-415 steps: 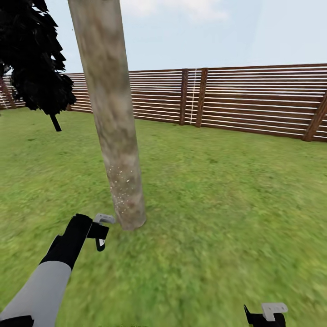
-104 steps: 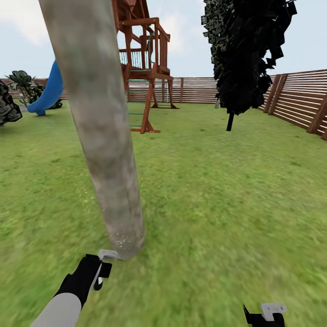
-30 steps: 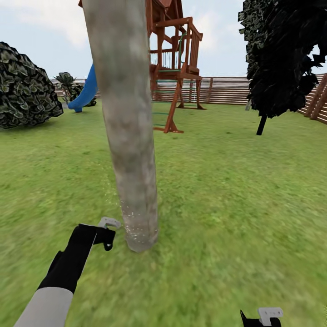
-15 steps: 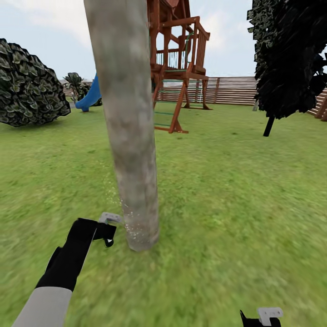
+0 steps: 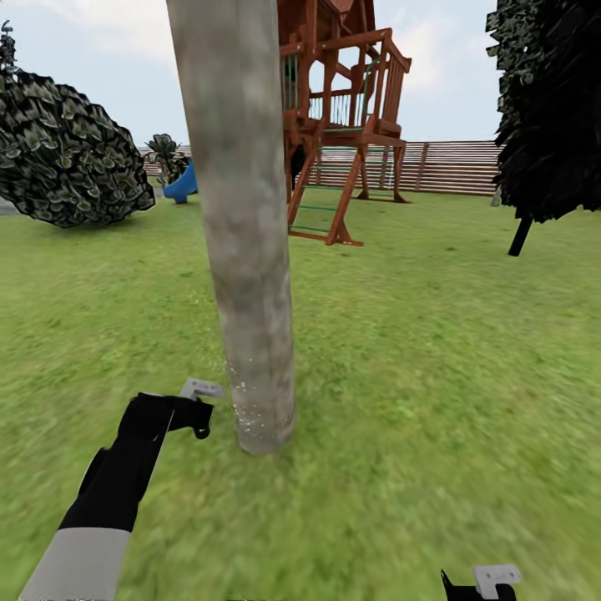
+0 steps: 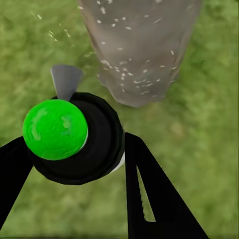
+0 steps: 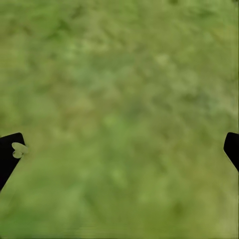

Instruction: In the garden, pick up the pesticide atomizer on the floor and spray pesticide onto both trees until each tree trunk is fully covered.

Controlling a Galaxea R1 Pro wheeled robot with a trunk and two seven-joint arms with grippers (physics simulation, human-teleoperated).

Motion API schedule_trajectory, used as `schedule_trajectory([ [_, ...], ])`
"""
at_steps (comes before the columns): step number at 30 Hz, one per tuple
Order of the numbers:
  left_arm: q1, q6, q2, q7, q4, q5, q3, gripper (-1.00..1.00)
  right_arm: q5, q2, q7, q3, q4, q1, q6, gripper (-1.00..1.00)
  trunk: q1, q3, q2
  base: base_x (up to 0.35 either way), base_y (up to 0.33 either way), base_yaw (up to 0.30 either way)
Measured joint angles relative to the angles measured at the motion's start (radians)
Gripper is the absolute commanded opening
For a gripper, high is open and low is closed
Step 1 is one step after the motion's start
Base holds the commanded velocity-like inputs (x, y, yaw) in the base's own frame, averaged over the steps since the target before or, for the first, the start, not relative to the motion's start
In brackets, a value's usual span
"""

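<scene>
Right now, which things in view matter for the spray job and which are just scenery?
Job:
- atomizer, held in the left claw
- trunk, white pesticide specks near its base
- lawn

Scenery:
- playset
- blue slide
- fence
- dark tree
- bush
- right claw, open over grass
</scene>
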Motion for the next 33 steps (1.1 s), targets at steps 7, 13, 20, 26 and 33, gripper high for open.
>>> schedule_trajectory([
  [7,-0.009,0.005,-0.003,0.000,-0.001,0.001,-0.001,-1.00,0.000,0.000,0.000,0.000,0.000,0.000,0.000,1.00,0.000,0.000,0.000,0.120,-0.136,0.106],
  [13,-0.008,0.006,-0.004,0.000,-0.001,0.001,-0.001,-1.00,0.000,0.000,0.000,0.000,0.000,0.000,0.000,1.00,0.000,0.000,0.000,0.003,-0.272,0.010],
  [20,-0.007,0.005,-0.002,0.000,-0.001,-0.001,-0.003,-1.00,0.000,0.000,0.000,0.000,0.000,0.000,0.000,1.00,0.000,0.000,0.000,-0.039,-0.273,0.241],
  [26,-0.007,0.004,-0.001,0.000,0.000,-0.004,-0.004,-1.00,0.000,-0.001,0.003,0.000,0.000,0.000,0.000,1.00,0.000,0.000,0.000,0.182,-0.235,0.031],
  [33,0.003,0.005,0.000,0.000,0.002,-0.013,-0.003,-1.00,0.000,0.000,0.002,0.000,-0.001,0.000,0.000,1.00,0.000,0.000,0.000,0.027,-0.267,0.000],
])
